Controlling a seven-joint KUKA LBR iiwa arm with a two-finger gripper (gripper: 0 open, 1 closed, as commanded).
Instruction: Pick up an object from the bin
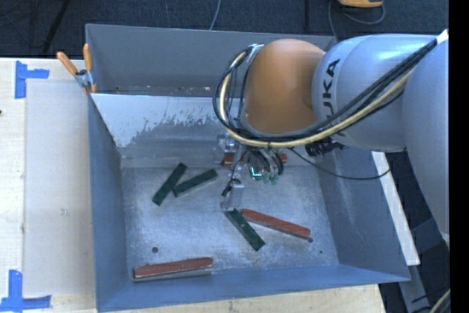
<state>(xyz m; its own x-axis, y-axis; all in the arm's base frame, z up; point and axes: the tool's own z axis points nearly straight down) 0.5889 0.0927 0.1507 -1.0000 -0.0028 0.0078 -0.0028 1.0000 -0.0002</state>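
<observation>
A dark green flat bar [246, 230] lies in the middle of the bin [139, 132] floor. Its long axis runs from far-left to near-right, and its far end lies just on the near side of the gripper [233, 193]. The gripper hangs over that end, and whether it is open or closed cannot be told; nothing is seen in its grasp. A red-brown bar [276, 223] starts just beside the green bar's far end and points right, so the pair forms a narrow V. Two more dark green bars [183, 182] lie to the left, and another red-brown bar [173, 268] lies along the near wall. The arm [381, 95] bears the letters "UKA" beside its orange cover [282, 84].
</observation>
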